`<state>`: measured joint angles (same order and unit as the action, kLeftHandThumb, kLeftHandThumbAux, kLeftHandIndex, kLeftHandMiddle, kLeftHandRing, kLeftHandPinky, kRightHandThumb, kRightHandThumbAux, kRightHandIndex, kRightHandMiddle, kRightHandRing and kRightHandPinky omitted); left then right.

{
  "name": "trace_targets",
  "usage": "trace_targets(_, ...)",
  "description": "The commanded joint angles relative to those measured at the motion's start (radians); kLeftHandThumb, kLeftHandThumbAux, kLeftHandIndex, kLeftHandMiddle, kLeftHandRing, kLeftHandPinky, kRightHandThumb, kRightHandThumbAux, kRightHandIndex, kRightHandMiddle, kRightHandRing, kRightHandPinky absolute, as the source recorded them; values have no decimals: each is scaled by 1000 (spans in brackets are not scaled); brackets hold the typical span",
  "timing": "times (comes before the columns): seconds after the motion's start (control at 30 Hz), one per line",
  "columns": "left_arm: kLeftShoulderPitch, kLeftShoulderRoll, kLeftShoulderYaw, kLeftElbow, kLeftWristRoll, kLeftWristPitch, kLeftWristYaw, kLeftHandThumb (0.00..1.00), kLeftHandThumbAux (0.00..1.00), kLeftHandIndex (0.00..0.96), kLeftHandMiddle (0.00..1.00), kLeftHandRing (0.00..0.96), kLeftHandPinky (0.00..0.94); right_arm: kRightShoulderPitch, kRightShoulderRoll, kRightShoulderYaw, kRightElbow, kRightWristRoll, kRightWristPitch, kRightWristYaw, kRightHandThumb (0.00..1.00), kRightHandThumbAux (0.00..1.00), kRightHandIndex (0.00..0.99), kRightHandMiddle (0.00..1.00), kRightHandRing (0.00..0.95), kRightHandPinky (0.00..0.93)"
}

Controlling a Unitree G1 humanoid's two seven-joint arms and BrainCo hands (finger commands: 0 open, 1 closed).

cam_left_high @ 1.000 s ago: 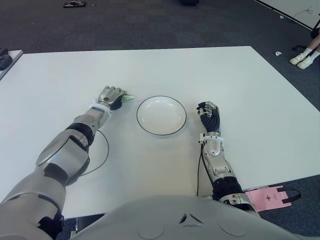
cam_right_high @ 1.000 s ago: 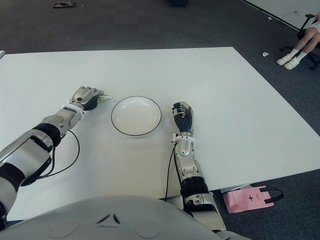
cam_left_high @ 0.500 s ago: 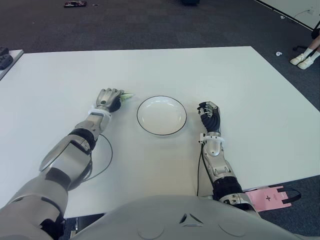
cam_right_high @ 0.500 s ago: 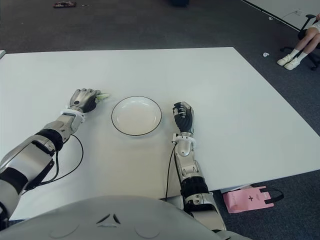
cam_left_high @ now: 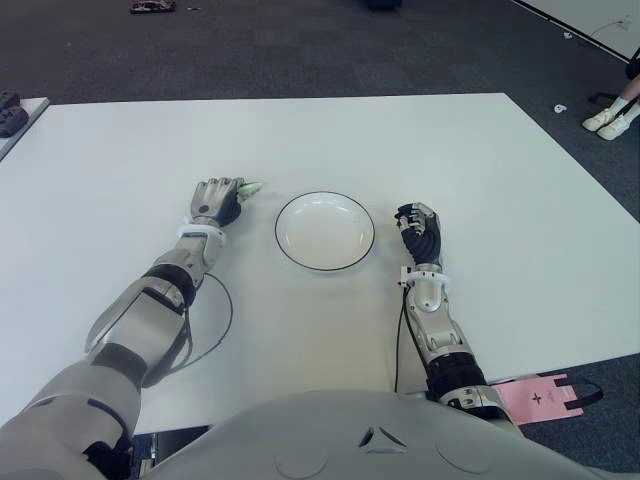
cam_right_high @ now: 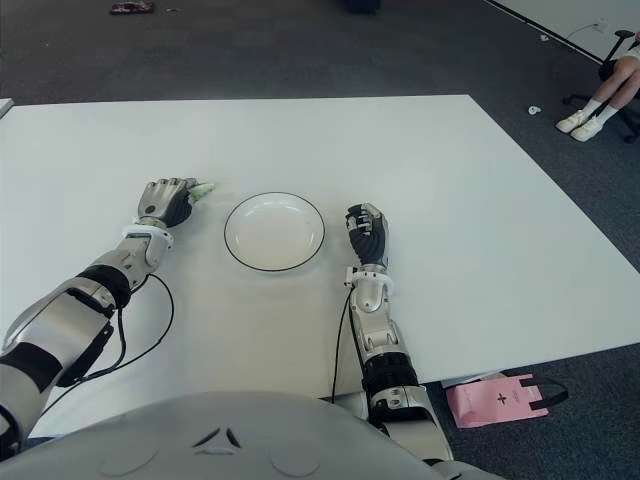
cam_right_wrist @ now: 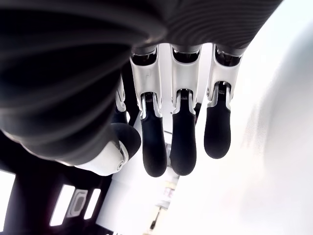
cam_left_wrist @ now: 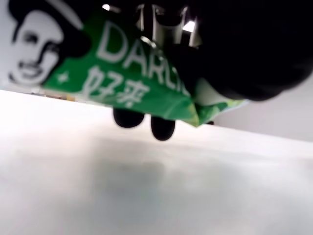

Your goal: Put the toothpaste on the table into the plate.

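Toothpaste (cam_left_high: 251, 187) peeks out pale green from the left hand (cam_left_high: 217, 198), which is curled around it on the white table (cam_left_high: 480, 160) just left of the plate (cam_left_high: 325, 231). So it's gripped, but the plate sits bare and the carry across is yet to come. The right hand (cam_left_high: 420, 232) shows beside the plate's right side, holding nothing. Left wrist view: the green tube (cam_left_wrist: 132, 83) reads "DARLI", cut off, with two Chinese characters and a hatted face. Right wrist view: fingers (cam_right_wrist: 183, 132) hang loosely apart.
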<state>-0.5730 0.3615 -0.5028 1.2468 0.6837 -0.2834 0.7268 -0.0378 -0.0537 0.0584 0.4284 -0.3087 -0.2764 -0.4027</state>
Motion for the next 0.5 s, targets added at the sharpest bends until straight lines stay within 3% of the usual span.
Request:
trace_targets(0.03, -25, -9, 17, -47, -1, -3, 55, 851, 671, 393, 533, 855, 794, 71, 6, -1, 108, 7, 30, 0, 706, 731, 423, 504, 516, 531)
trace_targets(0.5, -4, 13, 29, -279, 47, 13, 137, 851, 669, 396, 539, 874, 859, 62, 13, -1, 113, 21, 34, 16, 706, 732, 422, 506, 513, 516)
